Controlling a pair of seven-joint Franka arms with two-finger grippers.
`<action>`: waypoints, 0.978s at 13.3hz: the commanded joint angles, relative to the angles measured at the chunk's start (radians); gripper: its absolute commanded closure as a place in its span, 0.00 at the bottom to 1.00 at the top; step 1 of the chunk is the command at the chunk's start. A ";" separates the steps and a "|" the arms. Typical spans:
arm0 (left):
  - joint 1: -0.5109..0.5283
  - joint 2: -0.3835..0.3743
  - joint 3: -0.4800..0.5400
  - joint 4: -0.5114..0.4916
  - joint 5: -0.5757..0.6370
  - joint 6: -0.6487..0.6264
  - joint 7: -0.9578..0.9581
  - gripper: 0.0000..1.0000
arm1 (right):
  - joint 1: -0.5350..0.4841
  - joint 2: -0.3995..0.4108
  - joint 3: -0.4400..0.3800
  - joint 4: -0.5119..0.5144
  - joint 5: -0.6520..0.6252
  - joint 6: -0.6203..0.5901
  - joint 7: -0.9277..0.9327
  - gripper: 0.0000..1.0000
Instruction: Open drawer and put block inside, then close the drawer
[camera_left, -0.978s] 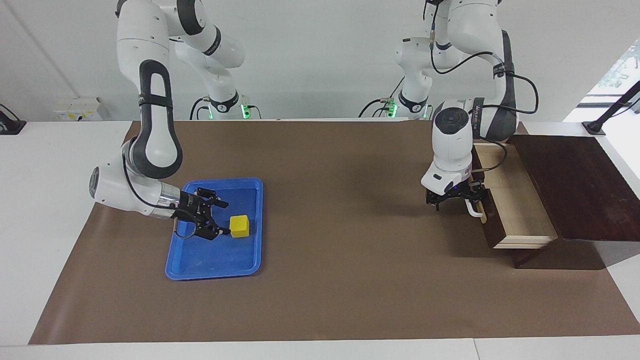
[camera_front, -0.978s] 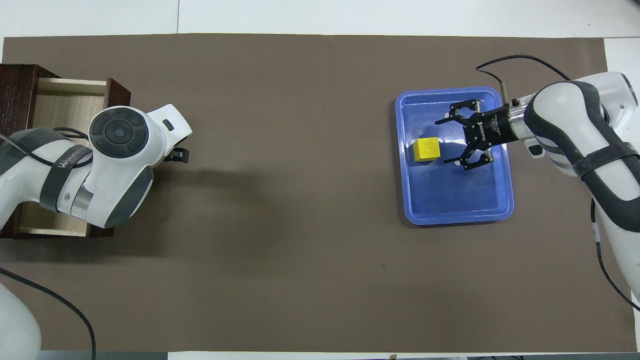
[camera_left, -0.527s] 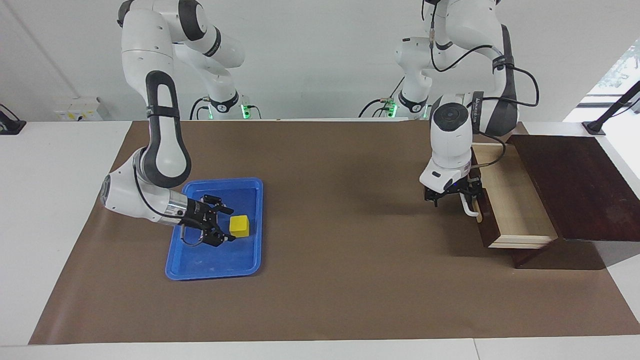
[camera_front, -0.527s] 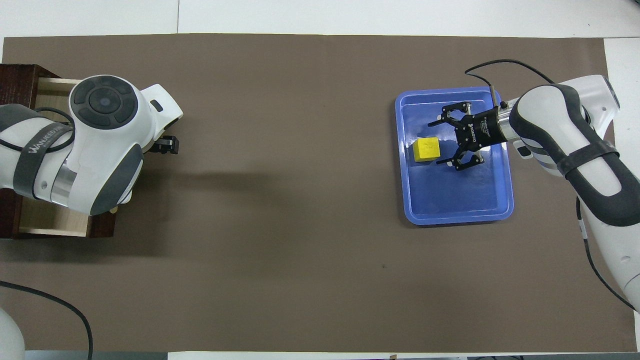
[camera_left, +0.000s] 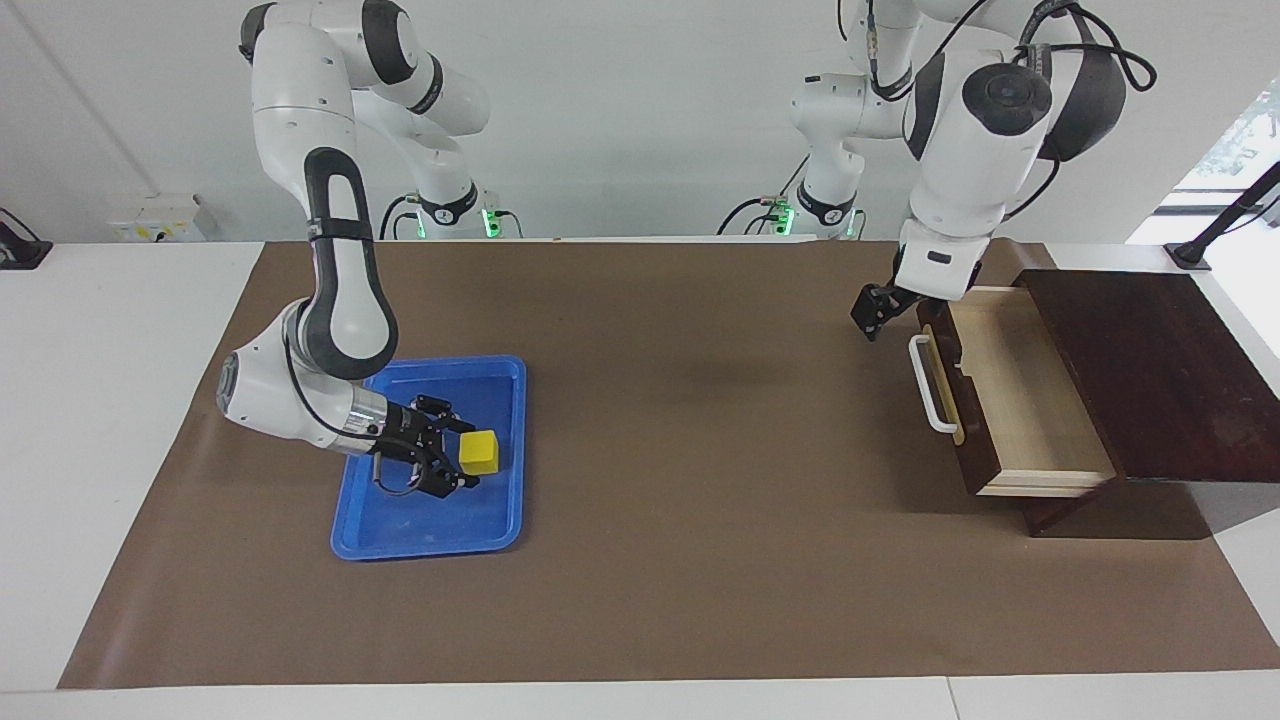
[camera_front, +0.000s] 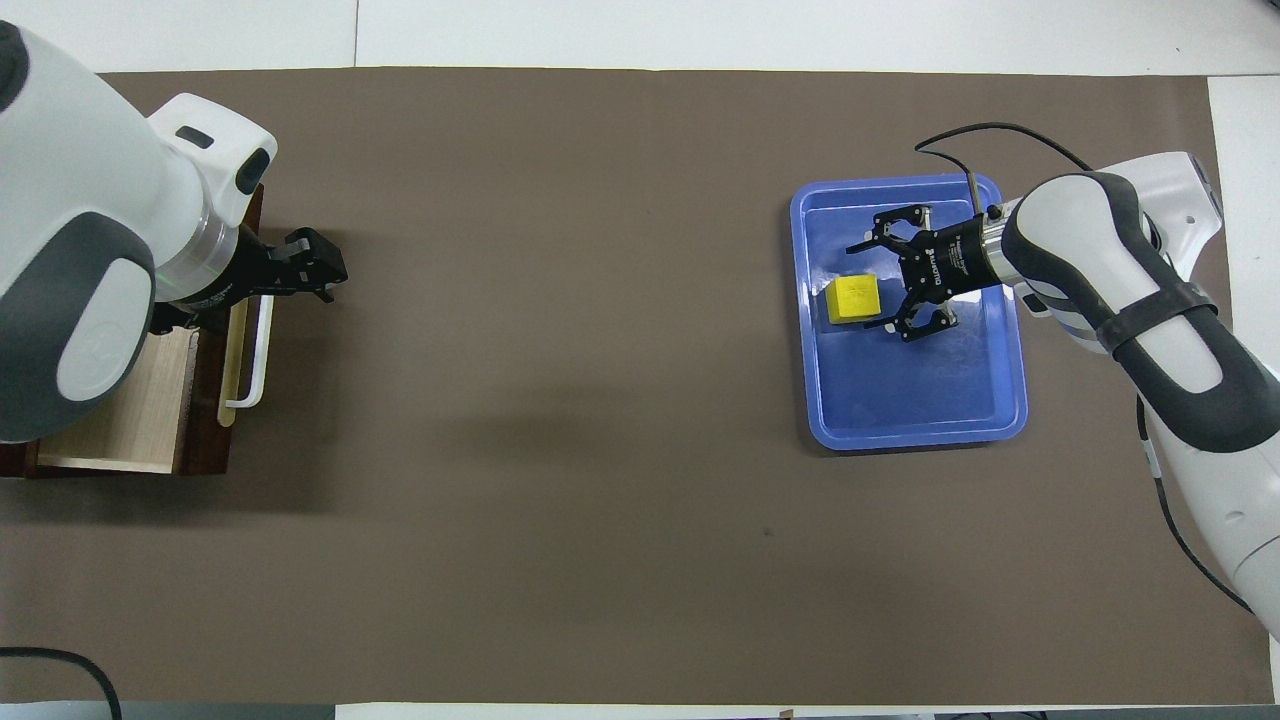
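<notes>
With the block (camera_left: 479, 452) in the blue tray (camera_left: 500, 520) beside the spread, empty right claw (camera_left: 447, 462), a skewed closure may nudge it aside; the left claw (camera_left: 868, 312), released, hangs near the open drawer (camera_left: 1010, 400).

- Left arm (camera_left: 975, 130): glossy white shell links; dark grey joint bands; a round dark grey cap on the joint; loose black cables looping over its upper link
- Left gripper (camera_left: 868, 310): small, black, angular
- Right arm (camera_left: 335, 250): white links; a long dark grey loop-shaped inlay along one link; a black strap around it; silver metal cuff at the wrist; a thin black cable
- Right gripper (camera_front: 885, 275): black cylindrical body with white lettering; skeletal black linkage fingers (camera_front: 893, 217)
- Green lights glow at both bases
</notes>
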 joint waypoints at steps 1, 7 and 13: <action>-0.057 -0.038 -0.003 -0.012 -0.069 -0.028 -0.302 0.00 | -0.003 0.004 0.002 -0.007 0.027 0.021 -0.032 0.03; -0.125 -0.039 -0.003 -0.068 -0.071 0.104 -0.963 0.00 | -0.006 0.004 0.003 -0.007 0.027 0.030 -0.034 1.00; -0.120 0.010 0.000 -0.124 -0.067 0.224 -1.157 0.00 | -0.009 0.002 0.002 0.017 0.014 0.014 -0.029 1.00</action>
